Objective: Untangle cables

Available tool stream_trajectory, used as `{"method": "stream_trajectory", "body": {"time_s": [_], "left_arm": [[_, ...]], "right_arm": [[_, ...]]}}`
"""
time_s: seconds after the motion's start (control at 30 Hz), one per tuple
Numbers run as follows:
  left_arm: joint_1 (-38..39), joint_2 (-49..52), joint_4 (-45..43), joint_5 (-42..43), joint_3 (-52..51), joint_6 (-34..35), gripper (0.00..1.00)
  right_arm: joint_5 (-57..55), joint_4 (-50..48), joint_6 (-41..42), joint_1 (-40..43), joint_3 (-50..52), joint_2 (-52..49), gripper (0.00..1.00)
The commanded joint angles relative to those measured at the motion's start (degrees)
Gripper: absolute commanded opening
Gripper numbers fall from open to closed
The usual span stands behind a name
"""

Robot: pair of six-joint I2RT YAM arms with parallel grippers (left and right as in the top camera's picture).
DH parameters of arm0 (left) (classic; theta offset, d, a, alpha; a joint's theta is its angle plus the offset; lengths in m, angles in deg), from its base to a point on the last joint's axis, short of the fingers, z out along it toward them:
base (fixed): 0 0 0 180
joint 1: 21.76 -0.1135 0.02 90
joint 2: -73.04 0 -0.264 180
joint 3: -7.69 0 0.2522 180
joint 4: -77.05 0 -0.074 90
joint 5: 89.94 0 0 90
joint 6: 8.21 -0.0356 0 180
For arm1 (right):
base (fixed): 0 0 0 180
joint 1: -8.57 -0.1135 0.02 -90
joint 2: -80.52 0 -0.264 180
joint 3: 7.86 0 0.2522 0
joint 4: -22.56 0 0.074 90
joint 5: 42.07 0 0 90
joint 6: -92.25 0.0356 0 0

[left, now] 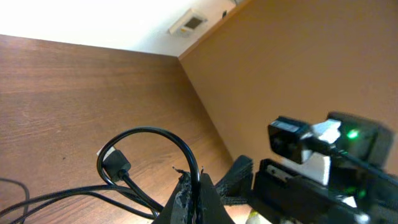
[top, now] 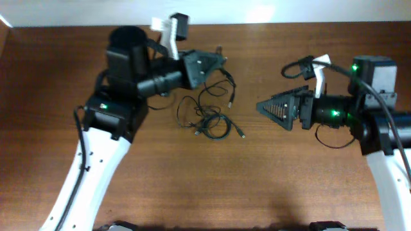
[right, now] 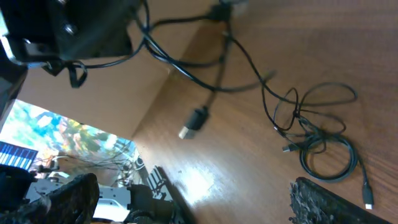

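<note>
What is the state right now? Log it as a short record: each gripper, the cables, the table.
left gripper: shut, pinching one strand of the cables
held strand: curves in a loop from the grip round to a plug
right gripper: open, holding nothing, pointed toward the tangle, apart from it
cables: loose tangle lying on the table between the two arms, not yet separated
table: brown wood

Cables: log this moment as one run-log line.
left fingers: shut on one cable | right fingers: open, empty | cables: tangled on table
</note>
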Motion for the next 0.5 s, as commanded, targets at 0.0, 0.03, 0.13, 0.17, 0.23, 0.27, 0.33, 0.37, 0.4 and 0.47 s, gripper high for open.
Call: {"method": "stream_trajectory", "body": {"time_s": [0.0,0.03,0.13,0.17,0.23,0.27,0.33,0.37,0.4,0.47], "left_arm": [[3.7,-0.5,-0.2,-4.3,0.5,-2.3,0.0],[4.3,-0.5,-0.1,-4.0,0.5,1.0,0.0],[4.9,-0.5,-0.6,-1.2,0.5,12.0,0.0],[4.8,-0.5,-0.6,-1.2,0.5,13.5,0.0],[4.7,-0.5,-0.6,-1.2,0.5,15.1,0.0],[4.7,-0.5,-0.6,-0.6,0.5,17.1,0.0],[4.7,-0.5,-1.3,2.4,0.5,20.6,0.0],[4.7,-0.5,-1.8,3.6,0.5,20.6,0.0],[4.7,-0.5,-2.3,4.5,0.5,20.6,0.0],[4.7,-0.5,-2.5,5.0,0.5,22.0,0.0]], "right_arm": [[-1.4,0.0,0.3,0.1,-0.7,0.1,0.98],[-1.6,-0.1,0.2,0.1,-0.7,0.0,0.98],[-1.6,-0.7,0.1,0.1,-0.7,0.0,0.99],[-1.6,-0.9,0.1,0.1,-0.7,0.0,0.99],[-1.6,-1.2,0.1,0.1,-0.7,0.0,0.97],[-1.6,-1.4,-0.3,0.1,-0.7,0.0,0.92],[-2.9,-2.0,-0.3,0.1,-0.7,0.0,0.84],[-3.7,-2.1,-0.3,0.1,-0.7,0.0,0.82],[-4.5,-2.2,-0.3,0.1,-0.7,0.0,0.78],[-5.9,-2.2,-0.3,0.1,-0.7,0.0,0.69]]}}
